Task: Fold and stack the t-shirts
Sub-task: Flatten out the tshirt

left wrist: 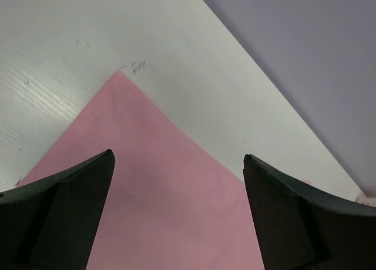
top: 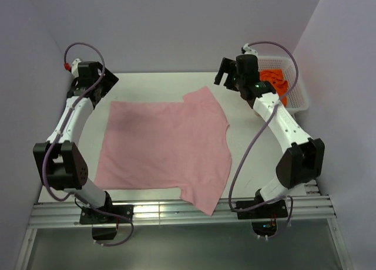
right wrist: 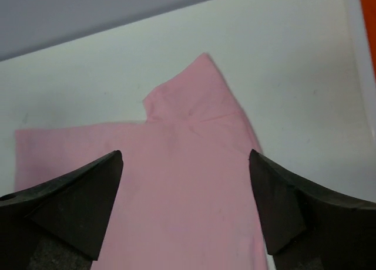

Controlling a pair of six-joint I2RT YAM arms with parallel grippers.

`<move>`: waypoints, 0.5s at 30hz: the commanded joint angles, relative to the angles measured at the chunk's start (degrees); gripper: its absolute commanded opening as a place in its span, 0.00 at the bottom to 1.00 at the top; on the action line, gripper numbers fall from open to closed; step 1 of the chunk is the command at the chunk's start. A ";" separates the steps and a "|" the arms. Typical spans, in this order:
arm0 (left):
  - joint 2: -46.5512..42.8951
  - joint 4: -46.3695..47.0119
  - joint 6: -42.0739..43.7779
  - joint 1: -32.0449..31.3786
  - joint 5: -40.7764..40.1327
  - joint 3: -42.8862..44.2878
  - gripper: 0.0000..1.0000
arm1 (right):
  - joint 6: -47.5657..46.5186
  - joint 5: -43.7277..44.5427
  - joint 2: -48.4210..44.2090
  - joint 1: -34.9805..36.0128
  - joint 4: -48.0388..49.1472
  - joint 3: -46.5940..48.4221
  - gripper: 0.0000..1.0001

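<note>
Orange shirt (top: pixel 271 80) sits bunched in the white basket (top: pixel 298 100) at the upper right of the top view, the only thing showing in there. Pink shirt (top: pixel 164 145) lies spread flat across the middle of the table (top: pixel 147 85), with one sleeve pointing to the top and the other reaching the table's bottom edge. Left gripper (left wrist: pixel 177 157) hovers over the shirt's upper left corner with fingers spread wide and empty, and right gripper (right wrist: pixel 185 155) hangs just as wide and empty by the upper sleeve.

Both arms stretch forward, elbows bowed outward; the left tool (top: pixel 106 81) hangs at ten o'clock, the right tool (top: pixel 225 72) at one o'clock, jaws spread wide.
</note>
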 commanded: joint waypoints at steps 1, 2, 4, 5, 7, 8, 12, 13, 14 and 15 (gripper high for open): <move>-4.13 0.74 -0.11 -2.05 -1.10 -7.63 0.97 | 4.03 -9.58 -3.35 0.97 2.21 -8.06 0.91; -3.52 1.01 -0.56 -2.05 -0.66 -8.60 0.96 | 4.72 -10.84 -2.83 1.15 2.91 -9.47 0.85; -1.42 0.75 -0.56 -2.05 1.44 -7.91 0.92 | 4.73 -13.03 2.52 1.15 1.01 -7.65 0.62; 1.73 -0.21 -0.56 -2.05 2.15 -5.56 0.90 | 4.30 -13.39 5.15 1.15 -0.84 -3.03 0.50; 5.34 -2.49 -0.04 -2.14 3.64 -2.65 0.80 | 3.94 -14.36 13.85 1.15 -7.58 5.40 0.24; 8.93 -3.64 0.14 -2.14 4.00 0.50 0.76 | 3.50 -14.62 16.57 1.15 -9.71 7.81 0.19; 16.16 -6.90 -0.21 -2.14 4.70 6.06 0.45 | 3.76 -16.38 26.43 0.97 -13.25 12.75 0.00; 17.48 -7.60 -0.30 -2.14 5.31 7.11 0.33 | 4.03 -16.56 27.58 0.89 -13.51 13.27 0.00; 20.28 -8.21 -0.30 -2.14 5.67 9.39 0.29 | 4.64 -17.17 29.50 0.71 -13.69 14.24 0.00; 21.70 -8.74 -0.30 -2.14 6.10 10.71 0.27 | 5.08 -17.61 30.57 0.45 -14.13 14.86 0.00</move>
